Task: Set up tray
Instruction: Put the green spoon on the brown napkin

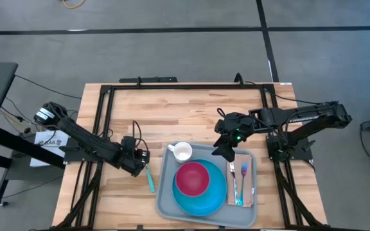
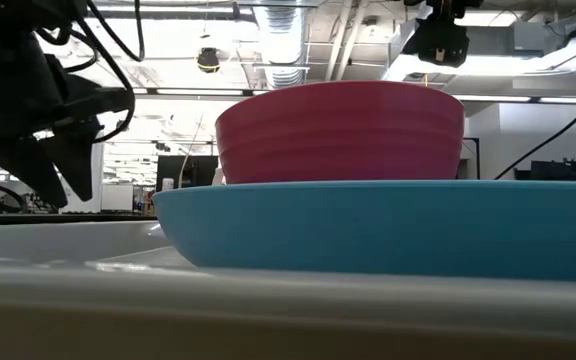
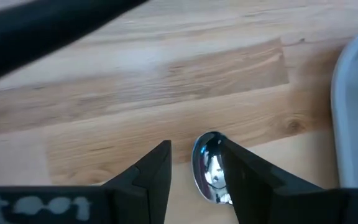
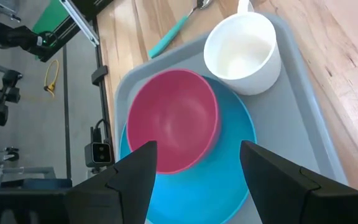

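Wooden surface [image 1: 172, 115] carrying one light-grey tray [image 1: 166, 196], set toward 5 o'clock of the surface in the high view; on the tray, a round blue plate [image 1: 207, 200] at centre with a red bowl [image 1: 192, 178] resting on it, a white cup [image 1: 181, 152] at the tray's 11 o'clock corner, and a fork [image 1: 234, 181] with a second blue-handled utensil [image 1: 243, 183] lying side by side on a brown napkin [image 1: 250, 186] along the 3 o'clock rim; a teal-handled spoon [image 1: 149, 178] lies on the bare wood just beside the tray's 9 o'clock rim; left gripper [image 1: 140, 162] low at the spoon's bowl end, fingers [image 3: 157, 171] parted with the shiny bowl showing between them, whether they touch it cannot be told; right gripper [image 1: 227, 151] hanging above the tray at its 1 o'clock corner, fingers [image 4: 135, 168] spread wide, grasping nothing, bowl and cup visible beyond them
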{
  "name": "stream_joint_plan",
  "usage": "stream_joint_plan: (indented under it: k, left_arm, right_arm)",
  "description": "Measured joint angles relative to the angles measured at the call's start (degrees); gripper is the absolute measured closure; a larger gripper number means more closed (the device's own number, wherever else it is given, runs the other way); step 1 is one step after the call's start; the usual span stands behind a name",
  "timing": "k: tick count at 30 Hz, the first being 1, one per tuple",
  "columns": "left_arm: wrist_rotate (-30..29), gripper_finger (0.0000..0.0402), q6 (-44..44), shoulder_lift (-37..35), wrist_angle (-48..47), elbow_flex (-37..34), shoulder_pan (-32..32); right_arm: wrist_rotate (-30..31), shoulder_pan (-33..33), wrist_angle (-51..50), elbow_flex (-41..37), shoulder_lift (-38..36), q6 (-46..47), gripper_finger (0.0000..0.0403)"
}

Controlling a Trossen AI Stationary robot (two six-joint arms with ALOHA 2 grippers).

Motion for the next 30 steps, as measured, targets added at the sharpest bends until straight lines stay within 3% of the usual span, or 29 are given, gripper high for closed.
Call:
stream_joint_plan:
  k: [15,23,30]
  left_arm:
    - [-0.54,0.0275,-2.74,11.27,8.01,0.02,0.01]
    - [-3.48,0.0276,-3.9,12.65,12.86,-0.01,-0.17]
    - [-2.21,0.0327,-1.59,12.52,18.35,-0.02,-0.15]
  right_arm:
    - [-0.02,0.0,0.62,0.0,-0.02,0.02,0.0178]
    - [-0.03,0.0,0.83,0.02,-0.02,0.02,0.0178]
    - [-0.03,0.0,0.82,0.02,-0.02,0.02,0.0178]
